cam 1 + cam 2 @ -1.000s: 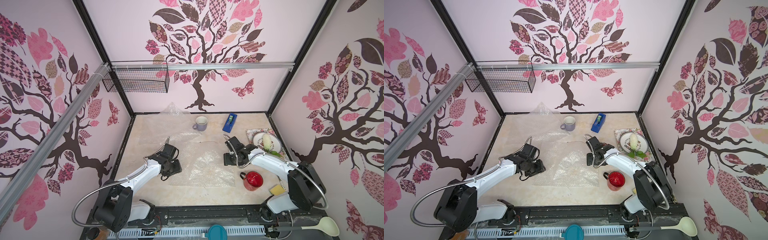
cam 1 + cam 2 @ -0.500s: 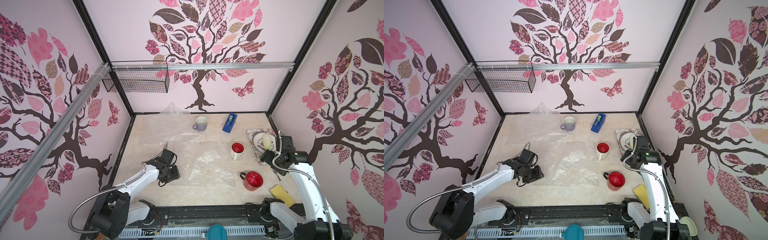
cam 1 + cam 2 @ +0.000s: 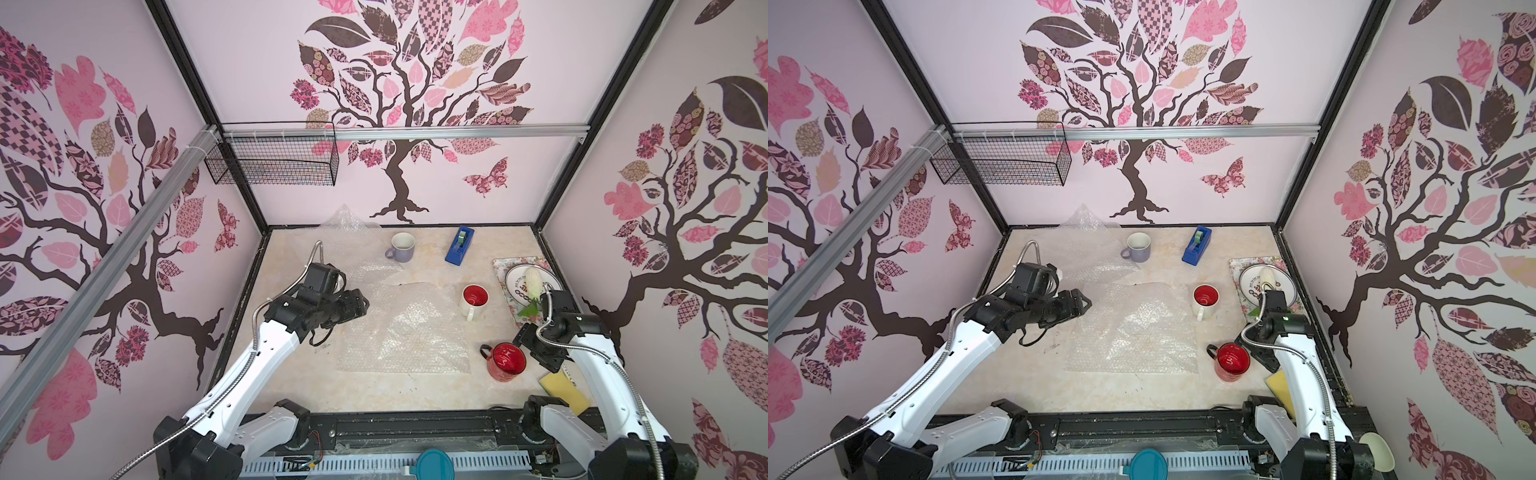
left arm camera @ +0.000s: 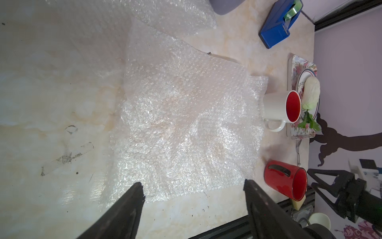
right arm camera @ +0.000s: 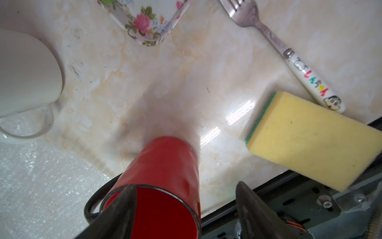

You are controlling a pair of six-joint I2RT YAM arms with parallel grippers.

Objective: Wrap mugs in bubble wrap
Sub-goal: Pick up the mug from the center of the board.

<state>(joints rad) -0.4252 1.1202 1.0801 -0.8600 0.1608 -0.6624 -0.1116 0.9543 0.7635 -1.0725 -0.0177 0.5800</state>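
Right wrist view first, Mara said: where was the red mug [image 5: 165,165]?

Upright on the table [image 3: 316,386], Ilya answered, near the front on the right arm's side, just off the corner of the flat bubble wrap sheet [image 3: 407,328], dark handle facing it. The right gripper [image 5: 184,185] hung over its mouth with the jaws spread, one finger above the opening and one outside the wall. Nothing was pinched, and I couldn't tell whether either finger touched the rim.

And the left gripper [image 4: 192,184]?

Spread wide too, empty, near the sheet's left edge.

How did you judge the mug would handle?

Rigid, fairly heavy, and glossy, so slippery and liable to chip if dropped. I'd have taken the wall at the rim, one finger inside, or else the handle loop.

The wrap?

Light, limp and springy; it was clear, with small bubbles and a shiny hump in the middle. Lying flat it offered little to pinch, so a lifted edge or corner looked best.

The other mugs?

The white mug [image 3: 473,301], red inside, stood right at the sheet's right edge. The lavender mug [image 3: 402,247], white inside, stood toward the back beside a second sheet [image 3: 365,257], well apart from both grippers
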